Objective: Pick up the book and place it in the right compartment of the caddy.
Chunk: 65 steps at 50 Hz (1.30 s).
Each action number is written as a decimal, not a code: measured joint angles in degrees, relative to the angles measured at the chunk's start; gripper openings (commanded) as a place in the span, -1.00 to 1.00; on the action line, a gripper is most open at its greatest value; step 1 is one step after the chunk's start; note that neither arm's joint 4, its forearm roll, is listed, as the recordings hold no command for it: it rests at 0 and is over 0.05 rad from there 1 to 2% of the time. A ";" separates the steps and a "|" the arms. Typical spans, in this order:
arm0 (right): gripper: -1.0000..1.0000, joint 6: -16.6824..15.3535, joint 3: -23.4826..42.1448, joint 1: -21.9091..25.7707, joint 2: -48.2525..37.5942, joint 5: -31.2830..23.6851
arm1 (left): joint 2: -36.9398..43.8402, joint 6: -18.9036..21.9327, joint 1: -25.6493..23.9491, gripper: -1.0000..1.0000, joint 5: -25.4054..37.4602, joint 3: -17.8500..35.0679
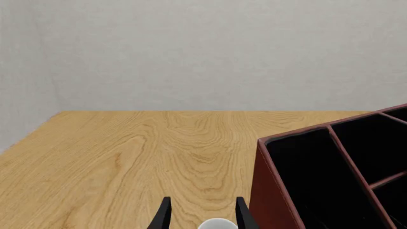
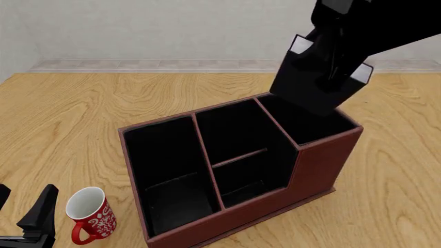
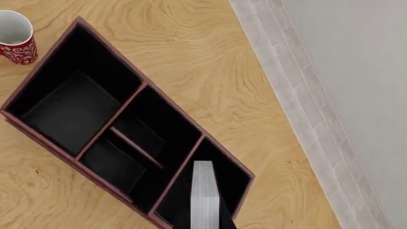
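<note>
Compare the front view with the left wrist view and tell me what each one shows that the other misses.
Only the front view shows the right gripper holding the book tilted above the right compartment, all three sections of the caddy, and the body and handle of the mug.

The left wrist view shows no further object, just its own view of the bare table ahead of the left gripper, reaching to the far wall.

Both show the caddy, the wooden table, the left gripper with its fingers apart, and the mug, though the wrist view catches only its white rim.
</note>
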<state>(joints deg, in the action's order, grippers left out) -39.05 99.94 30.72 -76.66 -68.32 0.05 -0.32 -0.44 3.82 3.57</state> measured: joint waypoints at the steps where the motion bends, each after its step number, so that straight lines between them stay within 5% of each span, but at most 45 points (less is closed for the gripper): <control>1: -1.00 0.13 -0.16 -0.12 -0.04 0.13 | 0.00 0.00 0.00 1.00 0.00 0.00; 65: -1.00 2.83 -9.14 -5.27 -1.87 8.11 | 0.01 -0.03 0.46 1.00 0.09 0.06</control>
<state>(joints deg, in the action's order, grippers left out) -36.23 90.80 25.45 -78.53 -60.21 0.06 -0.35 0.03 3.91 3.63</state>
